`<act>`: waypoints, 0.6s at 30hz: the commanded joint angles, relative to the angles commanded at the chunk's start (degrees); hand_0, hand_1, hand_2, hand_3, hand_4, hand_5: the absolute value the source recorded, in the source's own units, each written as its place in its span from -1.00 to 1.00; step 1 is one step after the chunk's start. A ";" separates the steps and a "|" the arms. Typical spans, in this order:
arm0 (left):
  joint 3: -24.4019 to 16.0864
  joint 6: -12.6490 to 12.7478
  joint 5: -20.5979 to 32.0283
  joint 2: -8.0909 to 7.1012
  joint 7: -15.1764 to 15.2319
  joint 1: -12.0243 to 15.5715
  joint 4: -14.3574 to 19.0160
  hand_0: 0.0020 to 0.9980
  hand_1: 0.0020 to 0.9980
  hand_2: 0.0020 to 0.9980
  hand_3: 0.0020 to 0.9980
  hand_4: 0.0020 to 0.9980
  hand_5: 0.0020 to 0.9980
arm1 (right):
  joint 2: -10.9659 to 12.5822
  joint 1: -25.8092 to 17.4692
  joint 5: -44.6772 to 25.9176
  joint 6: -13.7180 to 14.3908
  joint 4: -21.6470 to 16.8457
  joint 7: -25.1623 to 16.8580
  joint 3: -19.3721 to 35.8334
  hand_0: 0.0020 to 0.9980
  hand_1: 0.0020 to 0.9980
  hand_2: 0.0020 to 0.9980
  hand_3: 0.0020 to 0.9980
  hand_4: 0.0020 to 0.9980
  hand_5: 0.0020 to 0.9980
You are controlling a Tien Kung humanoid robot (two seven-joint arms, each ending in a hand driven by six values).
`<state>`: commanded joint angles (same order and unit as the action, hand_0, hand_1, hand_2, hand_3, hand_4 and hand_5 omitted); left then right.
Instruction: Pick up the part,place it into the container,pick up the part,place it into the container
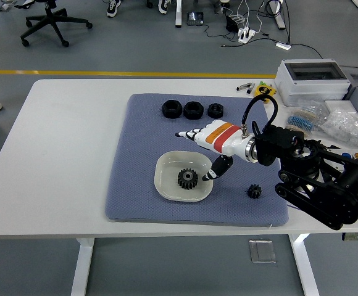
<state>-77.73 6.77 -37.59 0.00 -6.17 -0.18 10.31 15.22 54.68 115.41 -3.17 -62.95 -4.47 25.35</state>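
My right hand [205, 147] sits just right of the frame's centre, reaching in from the right edge on its black arm [318, 179]. The fingers [188, 132] are stretched out and spread, pointing toward the left, and the thumb [215, 171] hangs down toward the right rim of the container; I am grasping nothing. The hand is white with an orange and red band across its back.

The container [166, 185], a shallow cream bowl with rounded corners, lies in the lower middle of the frame on the blue mat [142, 154]. Inside it, flat on the bottom, lies a black gear [187, 179], a little right of the bowl's middle and just beside my thumb tip, though I cannot tell whether they touch.

A second, smaller black gear [254, 191] lies on the mat to the lower right of the bowl, well clear of it and close to my forearm.

Toward the upper middle of the mat, three black ring-shaped parts [192, 110] sit in a row, side by side.

The mat rests on the white table [68, 160]. In the upper right of the frame a grey box [307, 80] stands on the table, with bags of small parts [327, 120] beside it.
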 joint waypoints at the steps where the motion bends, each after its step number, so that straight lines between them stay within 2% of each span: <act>1: -0.02 0.01 0.04 0.00 0.04 -0.05 0.00 0.79 0.75 0.79 0.33 0.25 0.53 | 1.21 -0.47 -0.35 0.30 -1.02 -0.51 0.72 -0.13 0.18 0.64 0.91 1.00 -0.26; 3: 0.03 -0.02 0.41 0.00 0.19 -0.10 0.00 0.79 0.75 0.79 0.33 0.25 0.53 | 3.64 -1.42 -1.33 0.09 -2.99 -1.36 1.78 -0.13 0.18 0.64 0.91 1.00 -0.26; 4: -0.01 0.00 0.50 0.00 0.23 -0.13 0.00 0.79 0.74 0.79 0.33 0.24 0.52 | 4.95 -1.93 -1.78 -0.37 -4.04 -1.91 2.24 0.16 0.29 0.50 0.61 1.00 -0.26; 7: 0.17 0.01 0.92 0.00 0.25 -0.19 0.00 0.79 0.74 0.79 0.33 0.24 0.52 | 8.87 -3.19 -3.46 -1.63 -6.58 -3.46 2.74 0.16 0.29 0.50 0.61 1.00 -0.26; 9: 0.22 -0.02 0.91 0.00 0.15 -0.16 0.00 0.79 0.74 0.79 0.33 0.24 0.52 | 10.63 -3.80 -5.56 -1.67 -7.13 -4.46 2.47 0.16 0.29 0.50 0.61 1.00 -0.26; 10: 0.17 -0.02 0.85 0.00 0.08 -0.13 0.00 0.79 0.75 0.79 0.33 0.24 0.51 | 11.24 -4.11 -6.54 -1.50 -7.14 -4.95 2.29 0.16 0.29 0.45 0.45 1.00 -0.26; 15: -0.15 0.02 0.35 0.00 -0.28 -0.02 0.00 0.79 0.75 0.79 0.33 0.24 0.51 | 12.24 -5.67 -7.34 -0.42 -5.62 -6.48 1.53 0.16 0.29 0.45 0.45 1.00 -0.26; 16: -0.19 0.05 0.25 0.00 -0.34 -0.02 0.00 0.79 0.74 0.79 0.33 0.24 0.51 | 12.28 -6.02 -7.49 -0.30 -5.08 -6.76 1.40 0.09 0.26 0.40 0.33 1.00 -0.27; 18: -0.14 0.03 0.23 0.00 -0.39 -0.01 0.00 0.79 0.74 0.79 0.33 0.24 0.51 | 12.22 -6.47 -8.08 -0.19 -4.03 -7.27 1.22 0.09 0.26 0.40 0.33 1.00 -0.27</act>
<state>-77.88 6.79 -37.36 0.00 -6.56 -0.19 10.31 27.45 48.21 107.33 -3.35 -66.97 -11.74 26.58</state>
